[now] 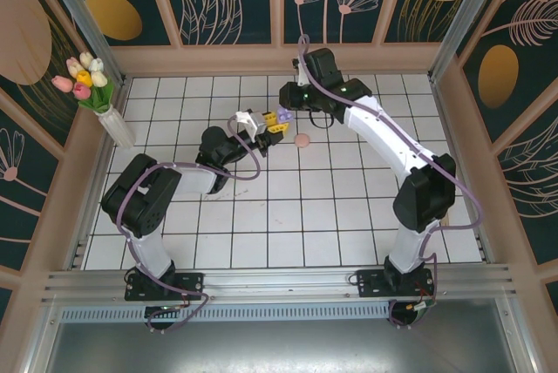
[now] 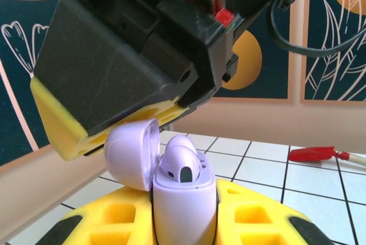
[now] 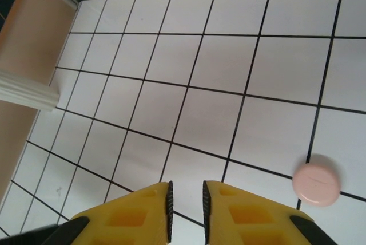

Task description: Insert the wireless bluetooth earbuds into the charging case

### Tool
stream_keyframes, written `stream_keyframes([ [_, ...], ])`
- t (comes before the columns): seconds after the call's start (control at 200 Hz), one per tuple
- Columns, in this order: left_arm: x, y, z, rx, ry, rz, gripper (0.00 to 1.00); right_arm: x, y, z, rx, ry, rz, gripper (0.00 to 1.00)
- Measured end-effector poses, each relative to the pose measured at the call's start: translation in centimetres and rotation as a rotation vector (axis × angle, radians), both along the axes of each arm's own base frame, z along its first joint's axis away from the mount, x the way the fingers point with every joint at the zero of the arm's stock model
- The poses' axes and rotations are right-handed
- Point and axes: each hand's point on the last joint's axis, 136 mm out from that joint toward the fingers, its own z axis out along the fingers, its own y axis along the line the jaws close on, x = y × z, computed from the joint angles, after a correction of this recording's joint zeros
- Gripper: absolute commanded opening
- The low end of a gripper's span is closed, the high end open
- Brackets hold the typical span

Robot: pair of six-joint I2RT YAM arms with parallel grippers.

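My left gripper is shut on the lilac charging case and holds it upright between its yellow fingers. The lid stands open to the left. Two lilac earbuds sit in the case's wells, their rounded tops showing. From above, the case hangs over the middle back of the table. My right gripper hovers just above and behind it, one yellow finger close over the lid. In the right wrist view my right gripper has its jaws a narrow gap apart with nothing between them.
A closed round pink case lies on the white tiles right of the grippers, also visible as the pink case. A white vase of tulips stands at the back left. A red tool lies by the far wall.
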Motion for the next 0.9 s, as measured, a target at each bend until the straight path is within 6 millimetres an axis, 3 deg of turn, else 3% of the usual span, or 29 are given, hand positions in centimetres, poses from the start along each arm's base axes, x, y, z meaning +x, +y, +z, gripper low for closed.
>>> stream_keyframes([
  [0.285, -0.1, -0.6, -0.9, 0.017, 0.027, -0.014, 0.0, -2.9, -1.8, -0.1, -0.008, 0.006, -0.008, 0.23],
  [0.566, 0.3, -0.5, -0.6, 0.008, 0.034, 0.004, 0.0, -3.8, -3.4, 0.6, 0.01, -0.006, -0.057, 0.29],
  [0.746, 1.4, -0.2, -1.8, -0.017, 0.179, 0.041, 0.0, -3.6, -8.9, -1.1, 0.015, 0.021, -0.235, 0.33],
  [0.901, 3.0, -0.8, -5.1, -0.02, 0.477, 0.056, 0.0, -4.7, -12.2, -4.0, 0.012, 0.065, -0.353, 0.35],
])
